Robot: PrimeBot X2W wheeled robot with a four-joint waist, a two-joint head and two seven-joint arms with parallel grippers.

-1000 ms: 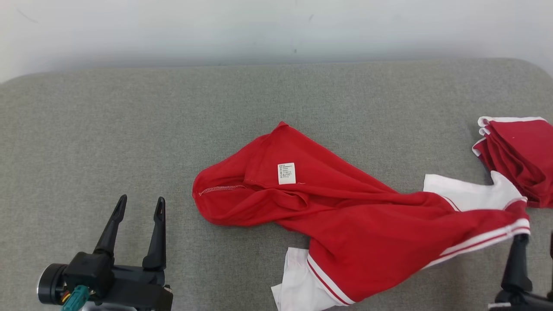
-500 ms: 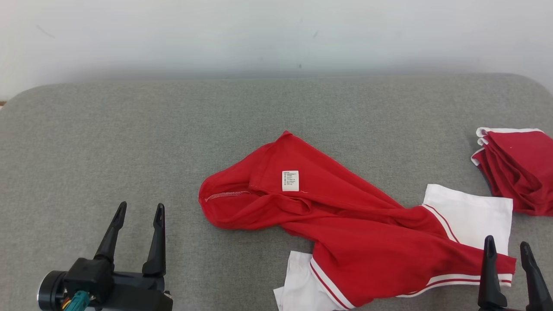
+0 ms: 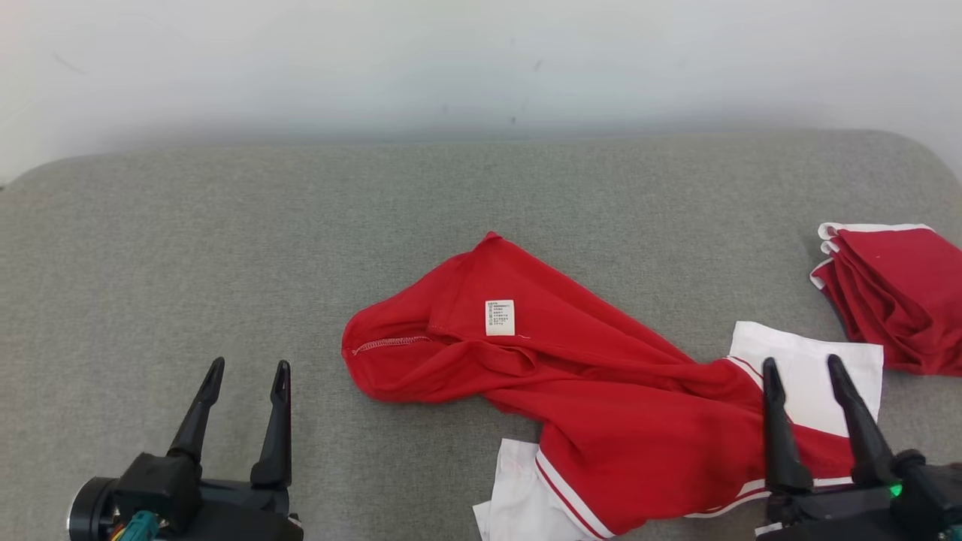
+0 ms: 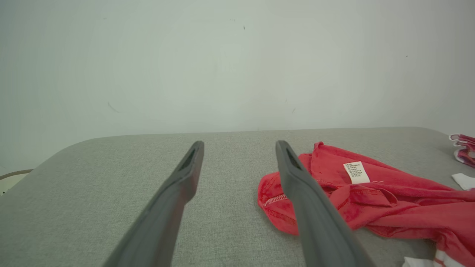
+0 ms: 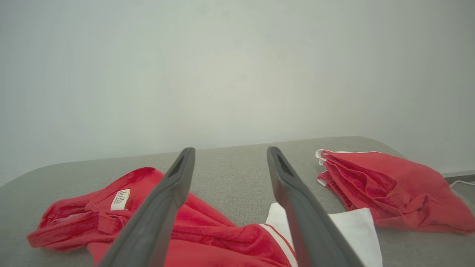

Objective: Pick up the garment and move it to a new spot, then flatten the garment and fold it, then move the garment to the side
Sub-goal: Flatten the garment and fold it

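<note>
Fingers (image 3: 271,436) of the left gripper (image 3: 249,363) are seen spread wide with nothing between them, poised above the grey woven-fabric tabletop (image 3: 188,248), well apart from the cloth. The right gripper (image 3: 800,361) is likewise held open and empty, its fingers lying over the garment's right end, where a white sleeve (image 3: 804,342) is found. The cloth is touched by neither.

The crumpled red knit shirt with white sleeves and striped trim (image 3: 601,391) is found at the centre-right of the tabletop, twisted into a diagonal band. A white care label (image 3: 500,317) and an exposed seam are shown, so it is judged to be inside out at that end. Flattening is judged not yet begun, and the open jaws are probably kept so for a fresh hold on sleeve or hem. A folded red-and-white pile (image 3: 894,300) is set apart at the right edge, presumably to keep the working area free.
</note>
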